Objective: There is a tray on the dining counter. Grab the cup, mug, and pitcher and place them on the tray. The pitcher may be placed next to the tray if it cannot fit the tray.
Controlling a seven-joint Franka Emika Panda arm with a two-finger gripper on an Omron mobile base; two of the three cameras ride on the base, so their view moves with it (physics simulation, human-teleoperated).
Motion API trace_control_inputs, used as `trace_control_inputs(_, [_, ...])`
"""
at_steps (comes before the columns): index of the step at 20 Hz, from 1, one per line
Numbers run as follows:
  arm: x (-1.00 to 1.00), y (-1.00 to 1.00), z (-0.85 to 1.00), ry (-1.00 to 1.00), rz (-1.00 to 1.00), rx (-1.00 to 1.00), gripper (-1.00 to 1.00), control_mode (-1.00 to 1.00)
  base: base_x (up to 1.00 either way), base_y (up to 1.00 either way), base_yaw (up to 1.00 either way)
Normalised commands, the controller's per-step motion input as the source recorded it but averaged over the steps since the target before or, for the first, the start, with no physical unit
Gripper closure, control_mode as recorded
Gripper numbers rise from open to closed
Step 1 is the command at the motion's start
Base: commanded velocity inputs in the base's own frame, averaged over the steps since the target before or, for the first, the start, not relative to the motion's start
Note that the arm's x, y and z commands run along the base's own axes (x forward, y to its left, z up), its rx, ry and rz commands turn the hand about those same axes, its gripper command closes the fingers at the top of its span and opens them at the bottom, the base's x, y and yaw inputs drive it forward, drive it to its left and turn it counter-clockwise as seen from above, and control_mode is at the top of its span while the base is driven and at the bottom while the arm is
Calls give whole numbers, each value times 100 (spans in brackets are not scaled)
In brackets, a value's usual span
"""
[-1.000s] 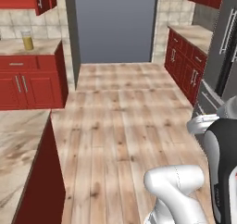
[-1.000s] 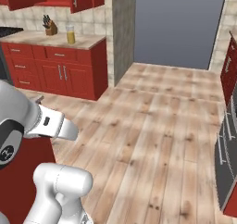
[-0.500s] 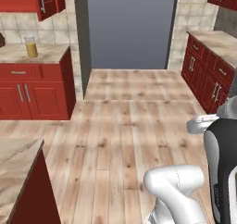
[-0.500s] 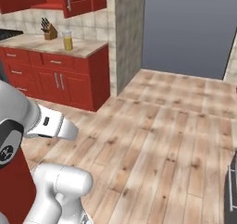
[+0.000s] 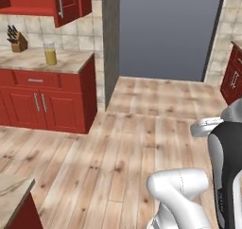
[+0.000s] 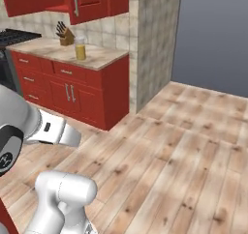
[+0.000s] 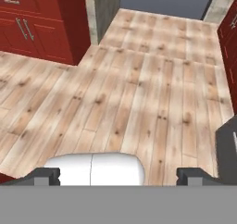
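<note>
The pitcher [image 5: 50,53] is a tall clear glass w/ orange-yellow drink in the bottom part. It stands upright on the wall counter [image 5: 66,61], which has a pale stone top and red doors under it. A knife block [image 5: 18,39] is near it, by the tiled wall. In the right base view the pitcher [image 6: 80,49] is just beside the knife block [image 6: 64,35], and a black stove [image 6: 9,39] sits at the far left. A corner of the dining counter [image 5: 13,195] shows at the bottom left of the left base view, w/ a beige veined top.

The jaws [image 7: 118,174] are wide apart and hold nothing; wood floor [image 7: 139,93] is below them.

Vs. a sec ago: the base has turned, so the whole pic has slid. The pitcher and wall counter look bigger and closer now. Less of the dining counter shows. The jaws are as wide as before.
</note>
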Motion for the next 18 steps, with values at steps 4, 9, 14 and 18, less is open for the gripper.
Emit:
trace_control_inputs(4, [0,0,0,0,0,0,-100,100,100,-49,36])
trace_control_inputs(9, [0,0,0,0,0,0,-100,100,100,-50,41])
trace_control_inputs(14, [0,0,0,0,0,0,-100,100,100,-13,42])
trace_control_inputs(18, [0,0,0,0,0,0,-100,100,100,0,50])
